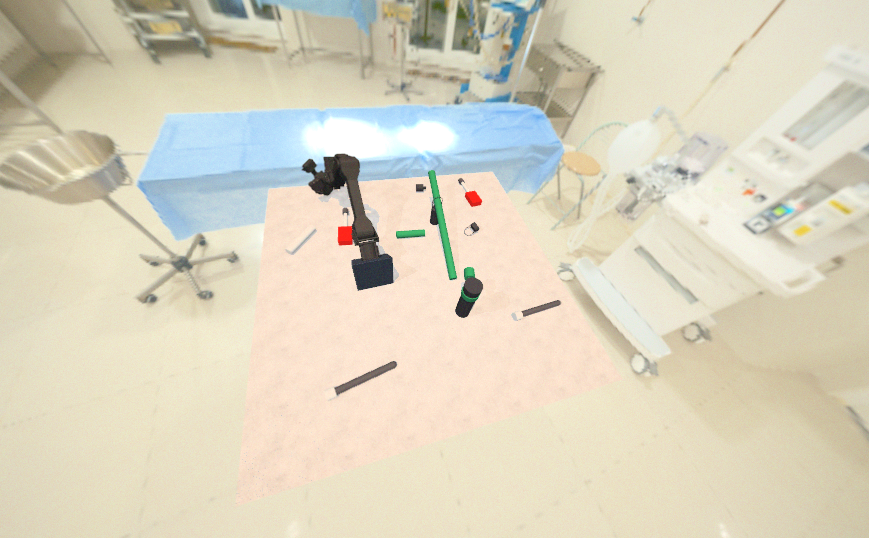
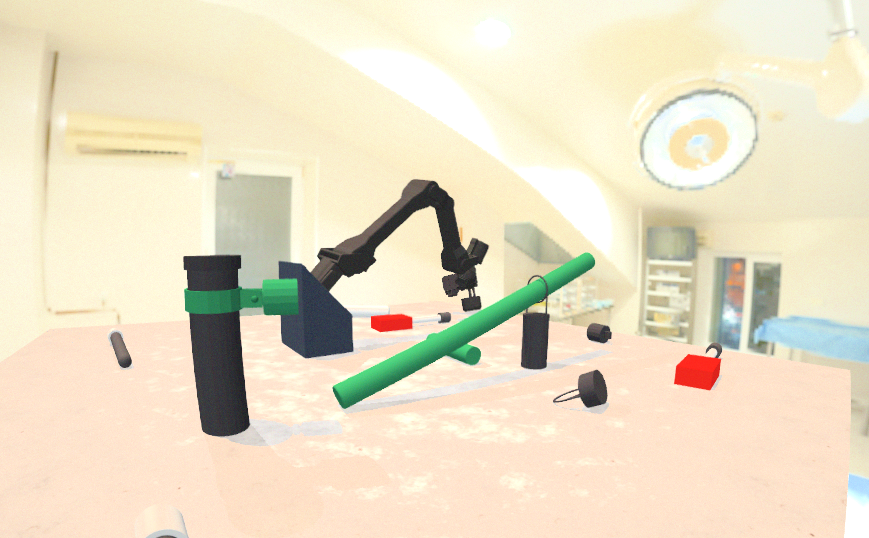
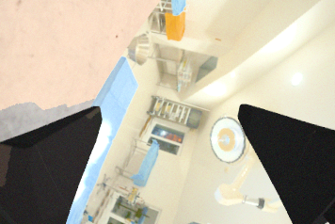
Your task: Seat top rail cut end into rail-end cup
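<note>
The green top rail (image 1: 444,230) (image 2: 397,366) slants through the wire loop above the short black post (image 2: 534,341) (image 1: 433,215). Its near end is low, at or close to the table, outside and below the green rail-end cup (image 1: 468,273) (image 2: 280,297). The cup hangs on the green brace band (image 1: 470,295) (image 2: 212,301), high on the big black post (image 1: 464,308) (image 2: 220,374), just below its cap (image 2: 212,262). My gripper (image 3: 172,112) is open and empty, raised at the far side of the table, away from the rail.
A short green tube (image 1: 410,234) (image 2: 469,353) lies between my arm's dark base (image 1: 373,272) (image 2: 313,321) and the rail. A loose loop cap (image 2: 592,388) (image 1: 474,227) lies near the short post. Red blocks (image 1: 345,235) (image 1: 473,198) and dark rods (image 1: 367,378) (image 1: 541,308) lie around.
</note>
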Motion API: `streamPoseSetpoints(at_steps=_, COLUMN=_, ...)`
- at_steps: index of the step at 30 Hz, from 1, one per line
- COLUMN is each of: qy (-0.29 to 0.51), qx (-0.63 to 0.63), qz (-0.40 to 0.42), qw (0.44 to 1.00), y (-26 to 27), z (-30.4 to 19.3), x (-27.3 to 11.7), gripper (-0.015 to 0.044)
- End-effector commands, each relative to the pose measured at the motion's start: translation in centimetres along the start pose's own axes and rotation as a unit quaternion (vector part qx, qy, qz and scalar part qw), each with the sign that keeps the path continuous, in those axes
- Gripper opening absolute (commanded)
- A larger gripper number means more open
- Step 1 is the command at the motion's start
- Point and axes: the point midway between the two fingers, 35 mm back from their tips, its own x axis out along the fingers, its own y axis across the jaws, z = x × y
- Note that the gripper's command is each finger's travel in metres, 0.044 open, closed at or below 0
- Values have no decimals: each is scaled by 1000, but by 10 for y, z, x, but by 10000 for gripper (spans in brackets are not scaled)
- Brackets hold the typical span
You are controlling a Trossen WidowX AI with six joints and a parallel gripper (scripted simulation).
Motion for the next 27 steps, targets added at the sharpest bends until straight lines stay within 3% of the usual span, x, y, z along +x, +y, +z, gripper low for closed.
streamPoseSetpoints(at_steps=1, qy=70, qx=-27, qz=54, qw=996, y=26, z=-56, x=-32, gripper=440)
streamPoseSetpoints(at_steps=14, qy=280, qx=-132, qz=212, qw=927, y=66, z=-207, x=-173, gripper=440)
streamPoseSetpoints(at_steps=27, qy=447, qx=-194, qz=349, qw=801, y=57, z=-295, x=-349, gripper=440)
